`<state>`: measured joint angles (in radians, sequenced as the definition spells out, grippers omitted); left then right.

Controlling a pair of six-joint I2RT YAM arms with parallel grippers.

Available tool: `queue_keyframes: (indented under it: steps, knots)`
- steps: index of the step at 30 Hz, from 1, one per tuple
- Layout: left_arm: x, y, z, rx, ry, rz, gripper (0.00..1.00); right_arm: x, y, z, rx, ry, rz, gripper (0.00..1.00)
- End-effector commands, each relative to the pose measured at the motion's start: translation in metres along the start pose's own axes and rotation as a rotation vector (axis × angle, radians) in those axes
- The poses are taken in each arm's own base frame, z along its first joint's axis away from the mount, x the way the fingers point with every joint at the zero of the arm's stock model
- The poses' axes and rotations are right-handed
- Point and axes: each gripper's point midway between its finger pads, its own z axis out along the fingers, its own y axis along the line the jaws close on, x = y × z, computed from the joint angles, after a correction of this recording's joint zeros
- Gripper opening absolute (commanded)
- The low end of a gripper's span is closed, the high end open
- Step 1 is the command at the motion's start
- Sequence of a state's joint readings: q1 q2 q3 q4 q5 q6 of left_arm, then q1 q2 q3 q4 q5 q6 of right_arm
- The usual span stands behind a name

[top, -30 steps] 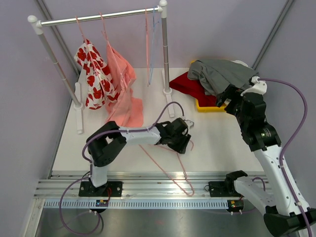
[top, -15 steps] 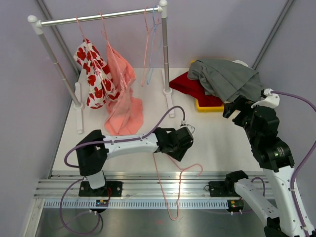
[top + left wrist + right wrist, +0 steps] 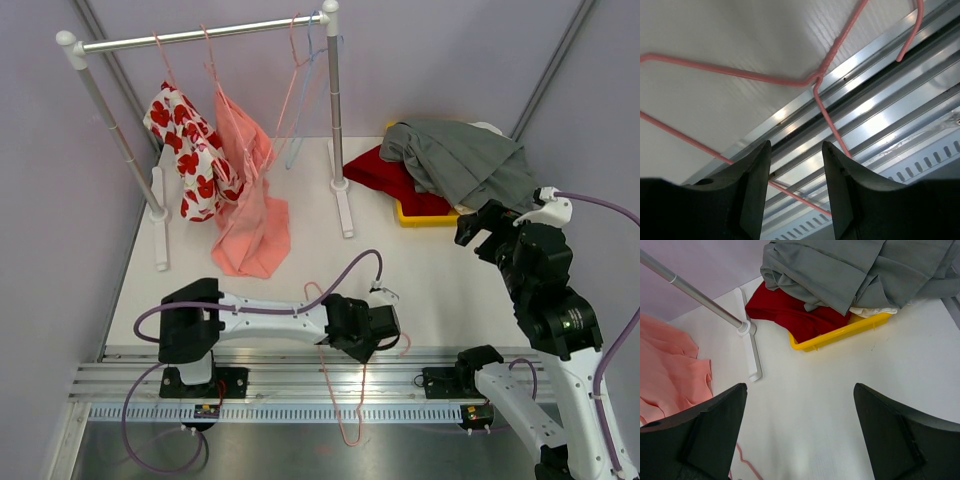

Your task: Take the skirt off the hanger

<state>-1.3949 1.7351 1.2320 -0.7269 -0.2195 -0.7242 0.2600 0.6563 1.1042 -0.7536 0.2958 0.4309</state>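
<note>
At the far left the rack [image 3: 200, 35] carries a heart-print garment [image 3: 190, 165]. Just beside it a pink garment [image 3: 250, 215] trails down onto the counter [image 3: 440, 290]. Both are on their hangers.

Nearer the robot and toward the middle, the left hand [image 3: 375, 330] hovers low over the counter's near edge. Its fingers [image 3: 752, 190] are partly spread, with nothing pinched between them. Beneath it lies a bare pink hanger [image 3: 817, 79] — no cloth on it. The hanger's long axis runs from the counter out across the metal rails [image 3: 880, 115] toward the robot. In the wrist view its twisted neck shows just beyond the gap between the fingers.

On the far right a yellow tray [image 3: 840, 332] holds a red cloth [image 3: 790, 312], and the grey skirt [image 3: 840, 270] is heaped over both. Going by the empty hanger, this skirt looks to be the one already freed, so the task reads as done or nearly so. The right hand [image 3: 797, 395] hangs above bare counter on the near side of the tray, spread wide and empty.

The relation that counts is where the skirt sits. It lies just beyond the right hand and well apart from the left hand — the right arm is much the nearer. Should the pink garment be wanted next, it lies beyond and to the left of the left hand, which would be the arm to reach it.
</note>
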Motion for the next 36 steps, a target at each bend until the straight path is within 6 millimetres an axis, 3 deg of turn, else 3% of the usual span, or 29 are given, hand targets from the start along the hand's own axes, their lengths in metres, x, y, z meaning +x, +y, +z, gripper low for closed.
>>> queue_keyframes:
  steps: [1,9,17,19,24,26,30,32,33,34,36]
  knots:
    - [-0.003,-0.022,0.007,0.039,-0.042,-0.107,0.48,-0.003,0.000,-0.004,-0.004,-0.012,0.003,0.95]
    - [-0.005,-0.049,0.028,0.068,-0.046,-0.216,0.46,0.002,-0.002,-0.003,-0.003,0.001,-0.014,0.95]
    - [-0.005,-0.036,0.052,-0.059,-0.068,-0.335,0.41,0.005,-0.005,-0.003,0.001,0.007,-0.038,0.95]
    - [-0.003,-0.032,0.056,-0.080,-0.072,-0.337,0.36,0.006,-0.006,-0.003,0.004,0.005,-0.039,0.95]
    - [-0.004,-0.046,0.066,-0.007,-0.078,-0.335,0.01,0.008,-0.005,-0.002,-0.003,0.008,-0.033,0.95]
    - [-0.004,-0.048,0.066,0.011,-0.078,-0.324,0.00,0.008,-0.003,-0.002,-0.011,0.010,-0.028,0.95]
    - [-0.004,-0.051,0.045,0.054,-0.059,-0.255,0.00,0.002,0.005,-0.006,-0.054,-0.008,-0.033,0.96]
    - [-0.014,-0.053,0.009,0.091,-0.074,-0.183,0.00,0.000,0.019,-0.011,-0.143,-0.004,-0.058,0.97]
    - [-0.003,-0.042,-0.006,0.058,-0.032,-0.128,0.00,-0.003,0.041,-0.022,-0.271,-0.011,-0.066,0.98]
    - [-0.014,-0.040,-0.039,0.087,-0.076,-0.087,0.00,-0.003,0.052,-0.028,-0.349,-0.015,-0.090,0.99]
    - [-0.001,-0.023,-0.070,0.083,-0.043,-0.018,0.00,-0.009,0.079,-0.048,-0.528,-0.049,-0.110,1.00]
